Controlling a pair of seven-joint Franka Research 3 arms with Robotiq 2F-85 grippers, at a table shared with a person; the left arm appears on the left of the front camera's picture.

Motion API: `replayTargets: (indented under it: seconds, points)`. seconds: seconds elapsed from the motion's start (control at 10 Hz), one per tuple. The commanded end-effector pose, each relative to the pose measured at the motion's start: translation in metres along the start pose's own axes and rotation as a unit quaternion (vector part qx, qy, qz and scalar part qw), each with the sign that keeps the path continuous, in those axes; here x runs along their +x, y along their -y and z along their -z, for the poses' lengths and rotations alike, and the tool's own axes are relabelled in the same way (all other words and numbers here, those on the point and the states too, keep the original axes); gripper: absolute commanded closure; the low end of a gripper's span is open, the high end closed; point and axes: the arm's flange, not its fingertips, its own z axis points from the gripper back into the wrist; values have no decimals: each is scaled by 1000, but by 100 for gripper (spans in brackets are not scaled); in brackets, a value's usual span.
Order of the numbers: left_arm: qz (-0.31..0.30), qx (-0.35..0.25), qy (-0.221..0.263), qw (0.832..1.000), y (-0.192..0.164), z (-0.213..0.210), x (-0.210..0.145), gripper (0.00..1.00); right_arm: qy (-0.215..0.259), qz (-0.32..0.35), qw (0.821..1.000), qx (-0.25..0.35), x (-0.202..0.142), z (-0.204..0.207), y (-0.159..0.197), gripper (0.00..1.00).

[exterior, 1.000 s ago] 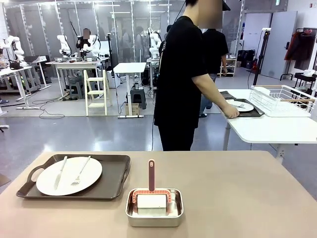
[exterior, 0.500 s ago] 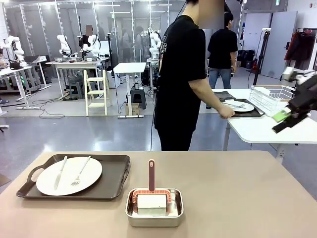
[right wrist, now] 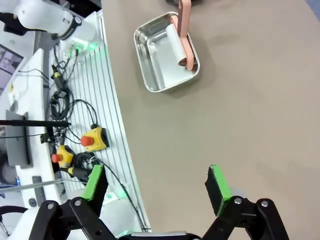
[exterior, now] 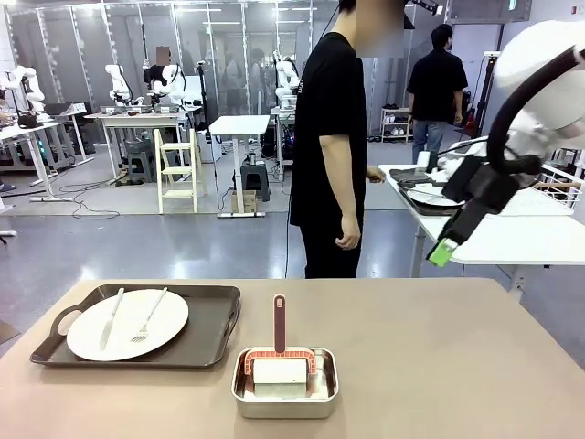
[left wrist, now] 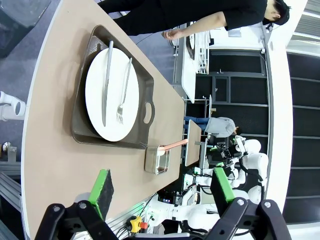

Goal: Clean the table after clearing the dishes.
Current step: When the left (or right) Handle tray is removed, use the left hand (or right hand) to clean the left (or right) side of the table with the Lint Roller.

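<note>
White breakable plate (exterior: 128, 325), cutlery (exterior: 110, 320) loose on it, sits on a stiff tray (exterior: 210, 343); I'd lift level by its handle (exterior: 55, 325), left gripper (left wrist: 162, 186) and right gripper (right wrist: 155, 182) spread wide, empty

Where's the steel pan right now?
Front view: the pan sits at the table's near edge, about centre, just right of the tray holding the plate.

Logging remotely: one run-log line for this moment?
right tool: open, empty | left tool: open, empty | round white plate: on dark brown tray, tan table
</note>
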Motion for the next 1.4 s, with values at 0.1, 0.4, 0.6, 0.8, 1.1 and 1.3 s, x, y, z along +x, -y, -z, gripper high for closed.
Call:
replayTargets:
  seconds: [0.1, 0.4, 0.6, 0.8, 1.1, 1.3]
  points:
    - [2, -5, 6, 1000, 0, -2, 0, 0, 11, 16, 1000, 9, -10, -13, 0, 0]
    - [2, -5, 6, 1000, 0, -2, 0, 0, 11, 16, 1000, 9, -10, -13, 0, 0]
    - [2, -5, 6, 1000, 0, -2, 0, 0, -49, -56, 995, -65, 3, -9, 13, 0]
    - [2, -5, 6, 1000, 0, -2, 0, 0, -94, -121, 985, -85, 64, 7, 46, 0]
    - [2, -5, 6, 1000, 0, -2, 0, 0, -175, -206, 959, -87, 165, 46, 43, 0]
    - [2, -5, 6, 1000, 0, -2, 0, 0, -198, -244, 946, -81, 202, 79, 39, 0]
